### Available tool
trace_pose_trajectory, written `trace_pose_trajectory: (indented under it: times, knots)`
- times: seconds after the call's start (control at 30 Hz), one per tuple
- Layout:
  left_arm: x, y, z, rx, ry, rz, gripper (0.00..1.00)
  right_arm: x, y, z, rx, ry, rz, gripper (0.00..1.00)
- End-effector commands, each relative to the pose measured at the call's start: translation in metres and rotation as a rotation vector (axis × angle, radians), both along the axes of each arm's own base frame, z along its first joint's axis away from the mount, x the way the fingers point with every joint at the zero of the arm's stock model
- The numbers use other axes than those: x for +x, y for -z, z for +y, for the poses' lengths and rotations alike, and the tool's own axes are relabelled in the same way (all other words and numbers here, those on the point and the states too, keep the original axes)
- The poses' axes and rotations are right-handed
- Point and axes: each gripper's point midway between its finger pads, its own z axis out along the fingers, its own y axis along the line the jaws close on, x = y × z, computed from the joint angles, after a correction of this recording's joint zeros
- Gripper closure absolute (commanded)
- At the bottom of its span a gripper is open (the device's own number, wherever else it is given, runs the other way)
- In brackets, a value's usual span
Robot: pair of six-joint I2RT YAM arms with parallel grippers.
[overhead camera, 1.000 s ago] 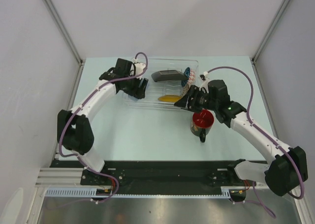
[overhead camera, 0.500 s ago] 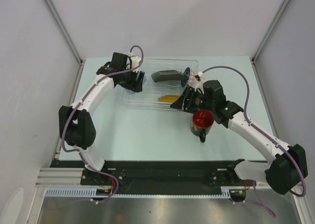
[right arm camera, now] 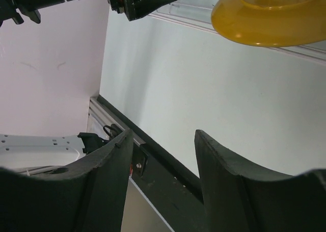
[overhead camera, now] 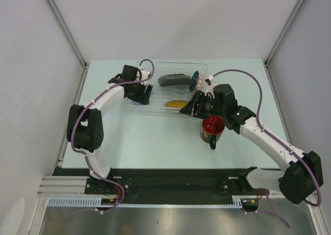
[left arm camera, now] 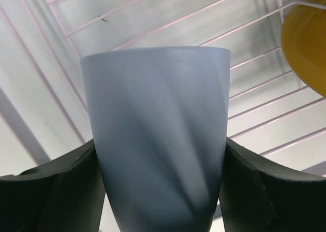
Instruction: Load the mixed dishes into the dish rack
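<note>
Left tool (overhead camera: 140, 94): positioned over the left end of the dish rack (overhead camera: 176, 65); closed on a pale blue-grey cup (left arm camera: 158, 130).
Left tool fingers (left arm camera: 61, 191): pressed against both sides of the cup, as shown in the left wrist view.
Pale blue-grey cup: held with its wider end pointing away from the wrist camera, above the ribbed grid bottom of the rack. Whether it touched the grid could not be told.
Right tool (right arm camera: 163, 140): located at the front right corner of the rack, near the yellow plate (overhead camera: 177, 103); jaws stood apart with nothing between them.
Dish rack: clear plastic tray, resting on the far half of the tabletop (overhead camera: 155, 142), between the two arms.
Yellow plate: inside the rack, near its front wall, tilted.
Dark square plate (overhead camera: 175, 79): inside the rack, toward the back wall, tilted on edge.
Blue-white bowl (overhead camera: 196, 80): inside the rack at its right end, standing on edge, just beside the dark square plate.
Red-rimmed mug (overhead camera: 212, 127): outside the rack, upright on the tabletop, just in front of the right tool, handle pointing toward the near edge.
</note>
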Motion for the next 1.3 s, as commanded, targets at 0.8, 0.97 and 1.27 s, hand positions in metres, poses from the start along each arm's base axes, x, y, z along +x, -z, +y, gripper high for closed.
trace_pose_trajectory:
  times: [0.8,0.97,1.27]
  knots:
    - [-0.100,-0.048,-0.024,-0.073,0.199,0.048,0.67,0.001,-0.014,0.009,0.025,-0.033,-0.031,0.45]
    - [-0.114,-0.127,-0.032,-0.144,0.335,-0.084,0.69,0.003,-0.029,0.034,0.151,-0.134,-0.041,0.45]
    - [-0.201,-0.198,-0.065,-0.409,0.723,0.000,0.71,-0.002,-0.090,0.061,0.416,-0.292,-0.153,0.45]
